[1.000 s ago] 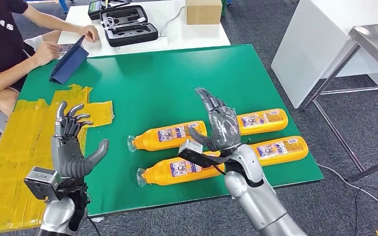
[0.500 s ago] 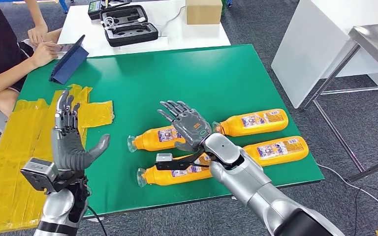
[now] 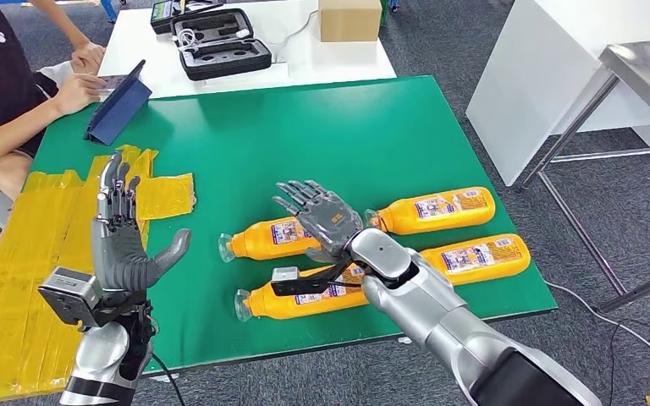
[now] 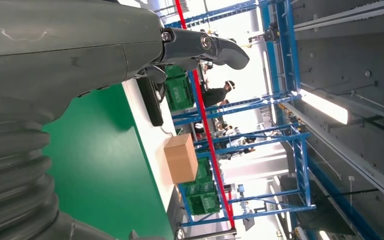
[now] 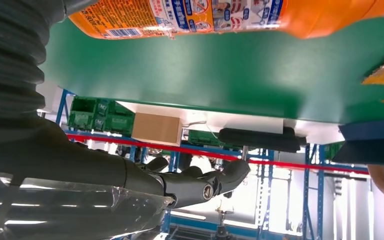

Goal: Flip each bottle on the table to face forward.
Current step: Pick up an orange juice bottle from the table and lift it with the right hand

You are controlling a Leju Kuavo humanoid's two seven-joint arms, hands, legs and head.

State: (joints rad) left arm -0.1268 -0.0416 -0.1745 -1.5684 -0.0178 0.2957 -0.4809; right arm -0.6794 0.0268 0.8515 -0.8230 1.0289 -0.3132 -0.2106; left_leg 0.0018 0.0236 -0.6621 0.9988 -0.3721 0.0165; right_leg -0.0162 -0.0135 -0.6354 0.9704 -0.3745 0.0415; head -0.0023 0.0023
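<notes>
The right hand [image 3: 328, 218] sits at the centre of the head view, palm turned down, fingers spread and holding nothing. It hovers over the inner end of the upper-left bottle [image 3: 267, 236], which lies on its side on the green table [image 3: 305, 135] with its cap pointing toward the left of the frame. The hand does not touch the bottle. In the right wrist view, an orange labelled bottle [image 5: 230, 15] lies along the top edge, close by the hand.

Three more bottles lie near it: one just below at lower centre [image 3: 296, 298], partly crossed by the right forearm, one at centre right [image 3: 440, 209], and one below that at right [image 3: 478, 256]. All four lie flat in two rows, labels showing.

The left hand [image 3: 123, 245] stands upright at the lower left of the frame, fingers apart and empty, well apart from the bottles, above the yellow tape [image 3: 17, 254].

The step in hand looks like the approach to the upper-left bottle. The next move probably calls for the right hand to come down, settle its fingers around the bottle's body and roll it about its long axis without knocking the bottle just below.

At upper left a person [image 3: 4, 85] sits by a blue tablet case [image 3: 118, 106].
</notes>
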